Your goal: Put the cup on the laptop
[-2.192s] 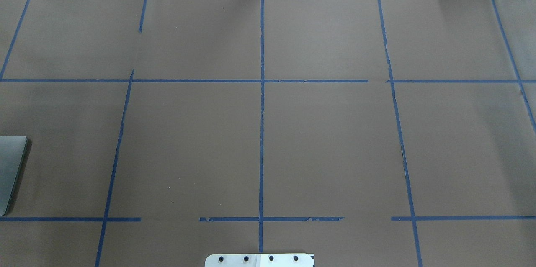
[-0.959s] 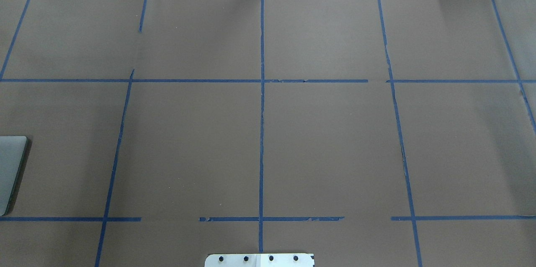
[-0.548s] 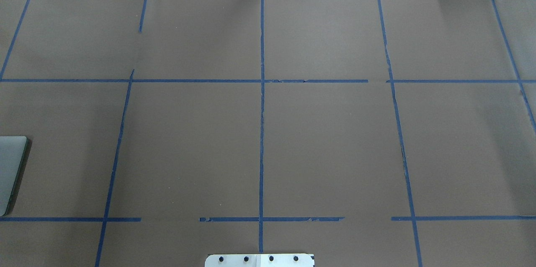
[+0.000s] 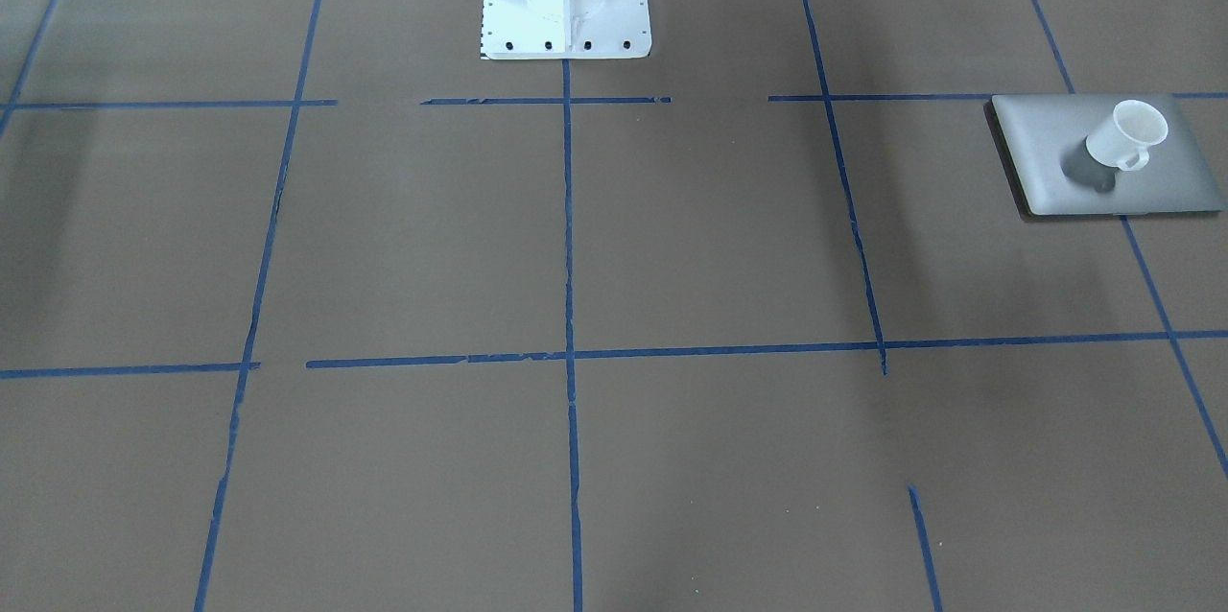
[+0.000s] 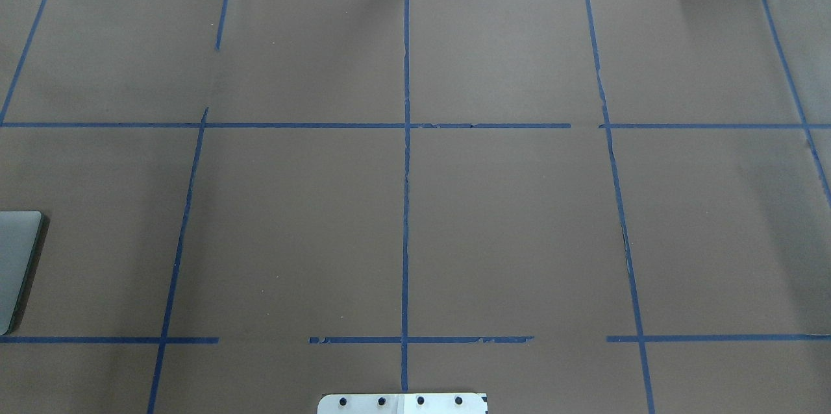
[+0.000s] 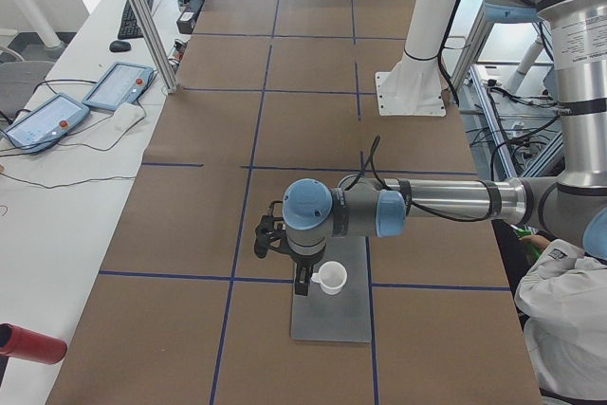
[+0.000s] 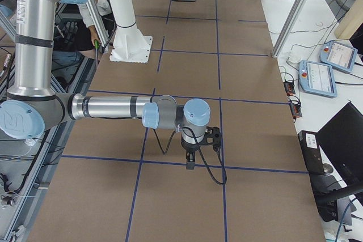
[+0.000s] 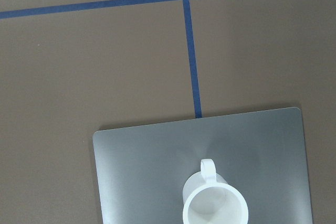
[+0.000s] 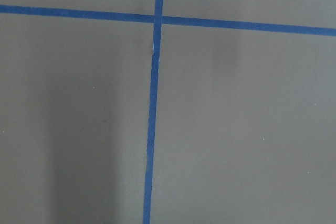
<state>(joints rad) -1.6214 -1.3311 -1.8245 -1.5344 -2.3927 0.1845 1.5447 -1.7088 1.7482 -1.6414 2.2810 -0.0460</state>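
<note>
White cup (image 4: 1127,137); silver-grey laptop (image 4: 1038,140); brown table (image 4: 720,238), blue tape grid (image 4: 568,238).

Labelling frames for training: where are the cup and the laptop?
cup (image 4: 1115,144), exterior front-facing view, on its outer white wall.
laptop (image 4: 1036,142), exterior front-facing view, on bare lid beside the cup.

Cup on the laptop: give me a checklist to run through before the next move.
1. Small white tapered cup rests on the flat silver-grey laptop: ok.
2. Cup upright, rim up: ok.
3. Cup inside the laptop's edges: ok.
4. Left gripper open and clear of the cup: cannot tell.
5. Right gripper far from the laptop: ok.
</note>
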